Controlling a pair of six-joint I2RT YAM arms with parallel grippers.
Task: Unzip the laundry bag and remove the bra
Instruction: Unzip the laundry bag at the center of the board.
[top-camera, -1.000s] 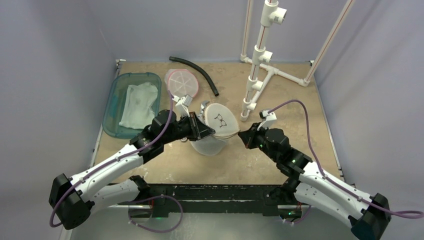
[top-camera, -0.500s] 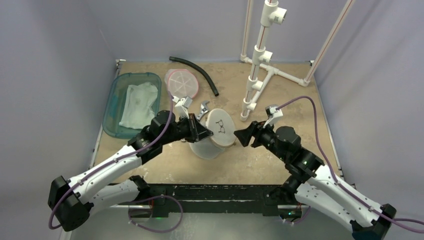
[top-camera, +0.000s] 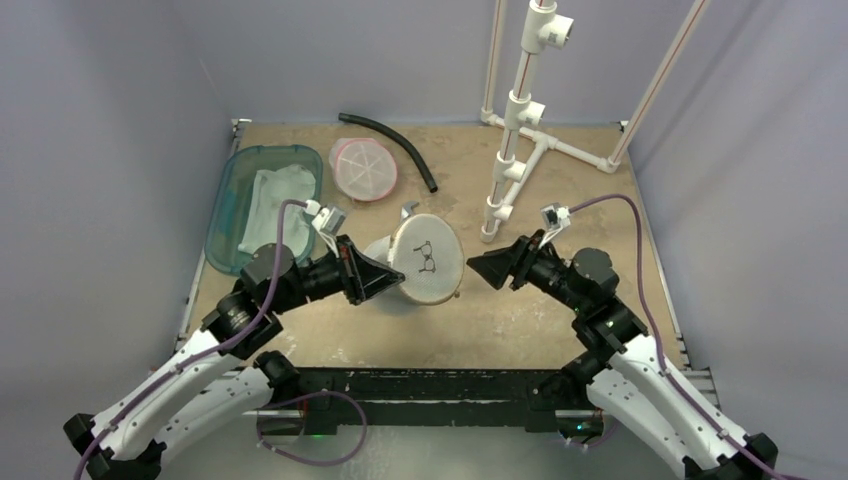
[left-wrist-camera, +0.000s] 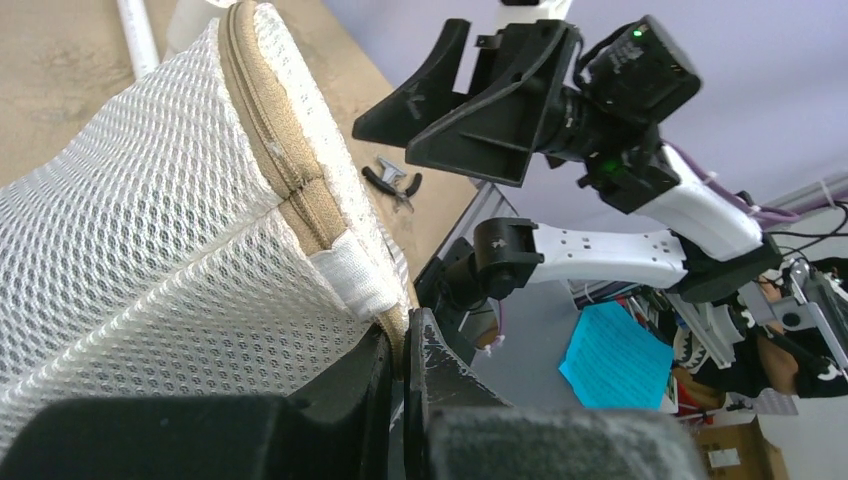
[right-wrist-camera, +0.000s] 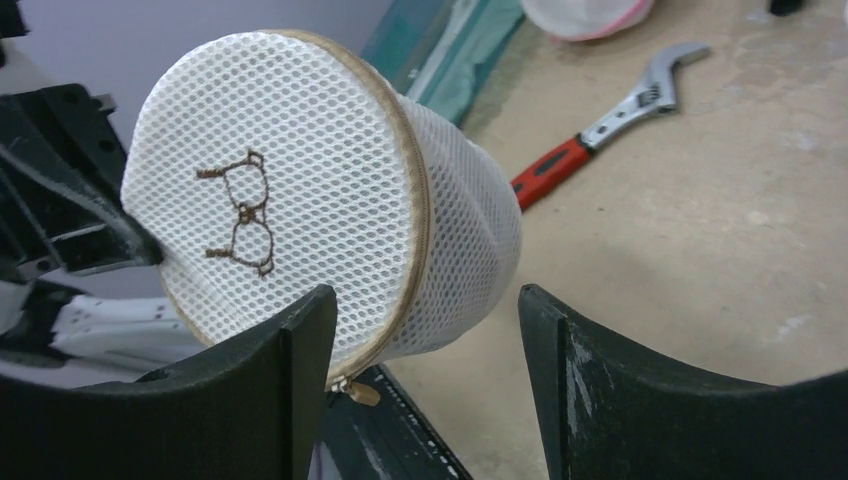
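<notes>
Laundry bag (top-camera: 425, 262): a white mesh drum held off the table (top-camera: 560, 190) near its middle, tipped so that its round embroidered face looks toward the right gripper (top-camera: 492, 268). The left gripper (top-camera: 390, 282) has its fingers pressed together on the bag's seam, pinching the rim just beside a white fabric tab. The right gripper stands spread wide, facing the bag and apart from it, touching nothing.

The brown zipper (right-wrist-camera: 422, 215) looks closed all the way round the rim, so the unzipping step appears to be only at its start, and the bra cannot be seen through the mesh. The next move likely calls for the right fingers to come down onto the small pull tab (right-wrist-camera: 357, 392) hanging at the bottom edge of the round face and close on it, while the left grip holds the rim steady against the pull.

The right wrist view best shows that pull tab, along with a red-handled wrench (right-wrist-camera: 600, 122) lying on the table behind the bag. Only the left wrist view shows just where the seam is pinched. The overhead view best shows both arms and the gap between bag and open fingers.
</notes>
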